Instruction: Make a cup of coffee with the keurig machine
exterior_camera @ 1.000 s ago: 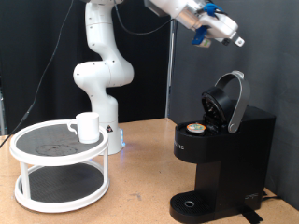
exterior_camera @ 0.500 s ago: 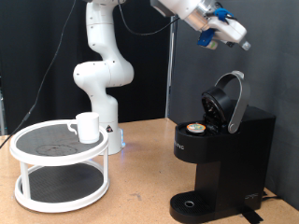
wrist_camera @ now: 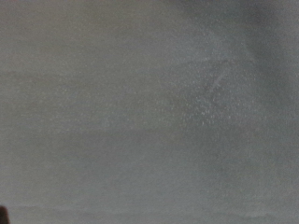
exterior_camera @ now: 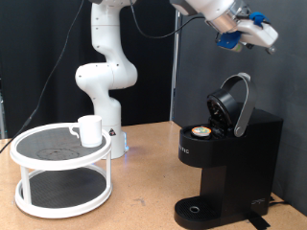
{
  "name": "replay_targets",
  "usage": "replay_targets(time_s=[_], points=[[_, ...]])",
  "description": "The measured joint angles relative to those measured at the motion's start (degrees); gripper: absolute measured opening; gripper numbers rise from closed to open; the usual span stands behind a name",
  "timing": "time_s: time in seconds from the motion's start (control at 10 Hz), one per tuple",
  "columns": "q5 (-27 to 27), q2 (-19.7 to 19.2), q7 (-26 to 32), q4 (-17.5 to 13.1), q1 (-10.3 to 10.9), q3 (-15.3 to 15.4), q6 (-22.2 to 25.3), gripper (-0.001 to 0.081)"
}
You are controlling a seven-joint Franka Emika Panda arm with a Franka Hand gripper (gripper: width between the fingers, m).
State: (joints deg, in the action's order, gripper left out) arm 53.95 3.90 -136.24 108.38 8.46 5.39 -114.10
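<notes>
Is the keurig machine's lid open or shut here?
Open: the keurig machine has its lid tilted up, a tan-topped pod exposed.

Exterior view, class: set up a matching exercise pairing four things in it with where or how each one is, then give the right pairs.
Column one:
1. cup
2. keurig machine
3. pod
4. gripper

Column two:
A. lid raised
B. high above the machine, at the exterior view's top right
C. on the upper tier of the white stand
D. sitting in the machine's open holder

Pairs: 1-C, 2-A, 3-D, 4-B
</notes>
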Motion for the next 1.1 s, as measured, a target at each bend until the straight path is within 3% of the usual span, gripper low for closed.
replay_targets(time_s=[0.4, 0.8, 0.9, 1.0, 1.1], points=[[-3.66, -0.84, -1.31, -0.16, 0.22, 2.72, -1.29, 0.0734], [-4.83, -0.94, -1.46, 0.2, 0.22, 3.18, -2.13, 0.0734], [-5.3, -0.95, -1.62, 0.29, 0.22, 3.17, -2.12, 0.0644], [-5.72, -0.97, -1.95, 0.4, 0.21, 3.17, -2.08, 0.0461], [-6.24, -1.02, -2.58, 0.53, 0.19, 3.15, -2.03, 0.0461]])
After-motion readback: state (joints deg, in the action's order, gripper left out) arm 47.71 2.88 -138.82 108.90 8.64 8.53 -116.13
